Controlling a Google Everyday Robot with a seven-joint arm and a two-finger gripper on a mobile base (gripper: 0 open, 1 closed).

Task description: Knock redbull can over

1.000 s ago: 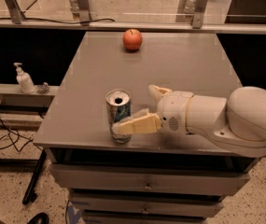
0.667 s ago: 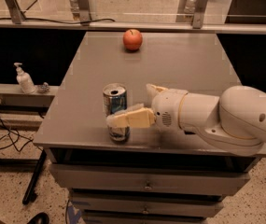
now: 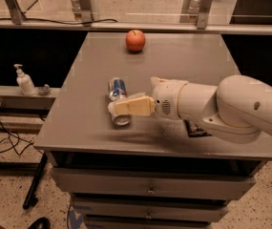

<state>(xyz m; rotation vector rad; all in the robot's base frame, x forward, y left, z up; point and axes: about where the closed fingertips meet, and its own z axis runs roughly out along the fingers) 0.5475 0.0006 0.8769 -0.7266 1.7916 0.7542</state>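
The redbull can, silver and blue, lies tipped on the grey table left of centre, with one round silver end pointing at the front edge. My gripper reaches in from the right on a thick white arm. Its near cream finger lies across the can's lower half and touches it. The far finger shows only as a short stub behind. The fingers stand apart and hold nothing.
A red apple sits at the table's far middle. A flat dark object lies under the arm, mostly hidden. A soap dispenser stands on a low shelf to the left. Drawers are below the tabletop.
The can stood upright before; now it has tipped over away from the front edge. The gripper has moved toward the table's far side, pushing against it.
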